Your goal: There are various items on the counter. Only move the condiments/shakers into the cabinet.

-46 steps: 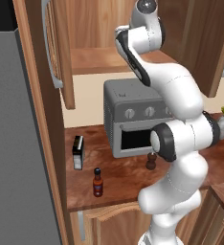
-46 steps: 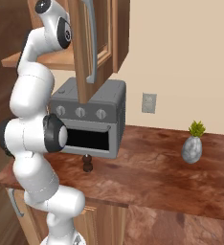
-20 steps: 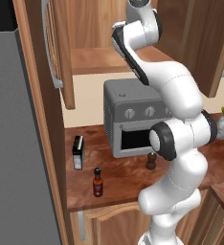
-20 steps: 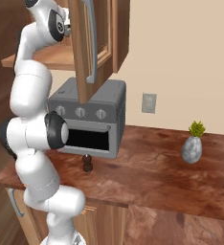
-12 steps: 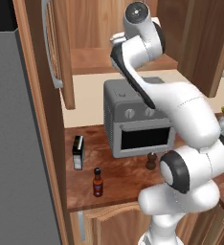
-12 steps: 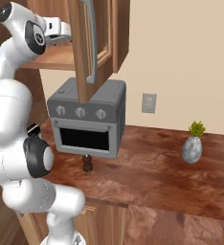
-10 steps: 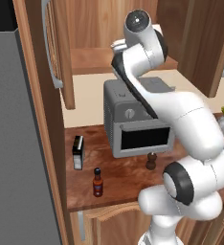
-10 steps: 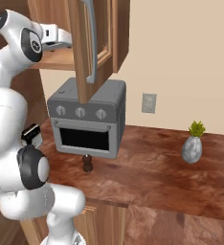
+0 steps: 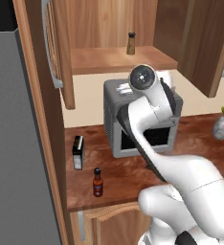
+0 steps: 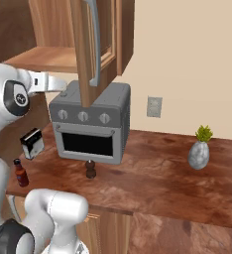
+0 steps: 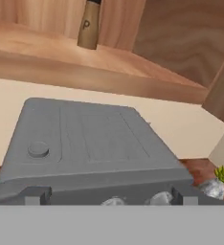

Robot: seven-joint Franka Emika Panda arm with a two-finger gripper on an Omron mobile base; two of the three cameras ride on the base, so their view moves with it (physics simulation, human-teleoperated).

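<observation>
Gripper (image 11: 110, 196): hovers just above the grey toaster oven (image 11: 85, 143), fingers (image 11: 37, 195) spread wide, pinching nothing. Looks empty-handed and free for another pick.

Tan shaker (image 9: 131, 43): stands upright on the shelf of the cabinet (image 9: 118, 60), towards the far wall, apart from the edge. Counts as delivered, judging by where it sits. Sits deep enough not to tip out.

Cabinet doors: hang open to the left and right, long grey handle (image 10: 95, 44) facing out. Leaves the shelf reachable from the front, above the toaster oven.

Red sauce bottle (image 9: 98, 182): stands upright on the counter (image 9: 118, 177), near its front edge, left of the toaster oven. Waits to be moved. Offers open space all round the black cap, so probably the easiest grasp.

Pepper mill (image 10: 90, 168): stands upright on the counter just in front of the toaster oven door. Also waits to be moved. Calls for a careful approach, being so close to the oven front.

Black-and-white box (image 9: 78, 151): stands left of the toaster oven, farther back than the red bottle, apart from it. Belongs on the counter, being no condiment.

Small vase with a plant (image 10: 199, 153): stands far right on the counter, well apart from the rest. Needs no handling.

Likely next: lowering from above the oven towards one of the two remaining condiments.
</observation>
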